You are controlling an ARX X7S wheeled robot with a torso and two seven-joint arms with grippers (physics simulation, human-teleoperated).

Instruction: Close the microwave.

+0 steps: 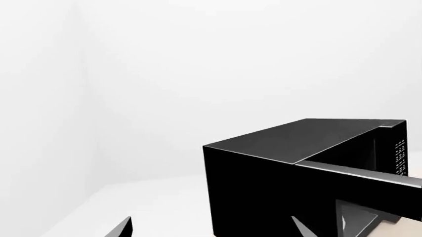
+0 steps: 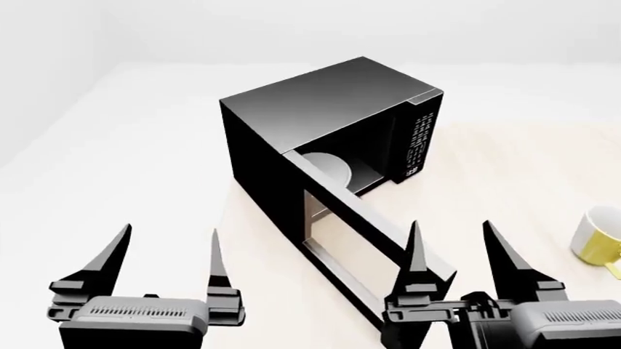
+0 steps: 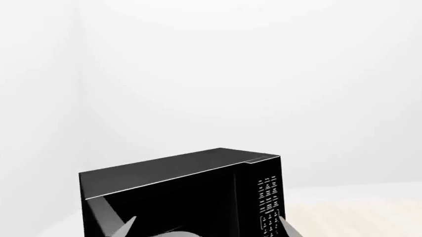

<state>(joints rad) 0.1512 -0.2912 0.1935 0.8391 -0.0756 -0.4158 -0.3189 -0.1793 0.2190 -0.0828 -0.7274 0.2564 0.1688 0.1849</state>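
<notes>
The microwave (image 2: 321,102) is a glossy black box on the table, its windowed door (image 2: 364,247) swung wide open toward me. The white turntable plate (image 2: 330,171) shows inside, and the white-marked keypad (image 2: 419,142) is on its right. My left gripper (image 2: 167,254) is open and empty, left of the door and apart from it. My right gripper (image 2: 456,251) is open and empty, just right of the door's free end. The microwave also shows in the left wrist view (image 1: 264,187) and in the right wrist view (image 3: 178,197).
A yellow mug with a white inside (image 2: 603,240) stands at the right edge of the table (image 2: 505,167). White walls lie behind the microwave.
</notes>
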